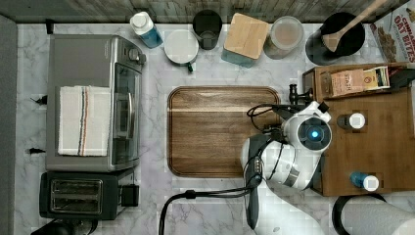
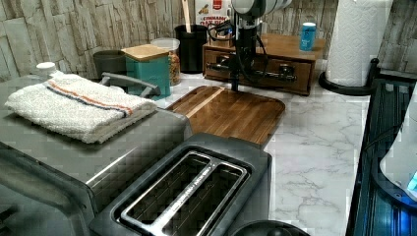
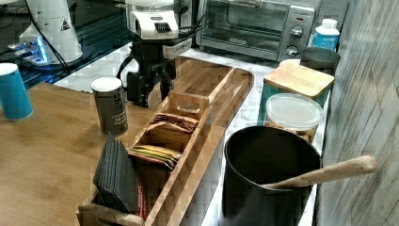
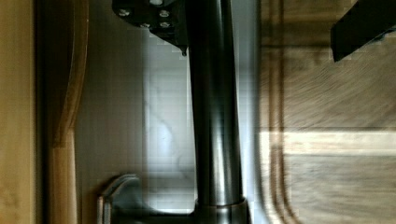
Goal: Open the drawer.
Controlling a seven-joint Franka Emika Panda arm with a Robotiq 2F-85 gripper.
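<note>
"OAT BITES" readable on cereal box [image 1: 394, 34], top view's upper right corner; "CINNAMON" partly legible above it.

In the left view the arm [image 2: 244, 37] hides the middle of the drawer [image 2: 260, 69] handle.

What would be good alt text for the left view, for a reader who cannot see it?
A robot arm's gripper reaches down to the black bar handle of a shut wooden drawer at the back of a marble counter. A dark wooden tray lies in front of the drawer. Nearest the camera are a toaster and a folded towel on a toaster oven.
</note>
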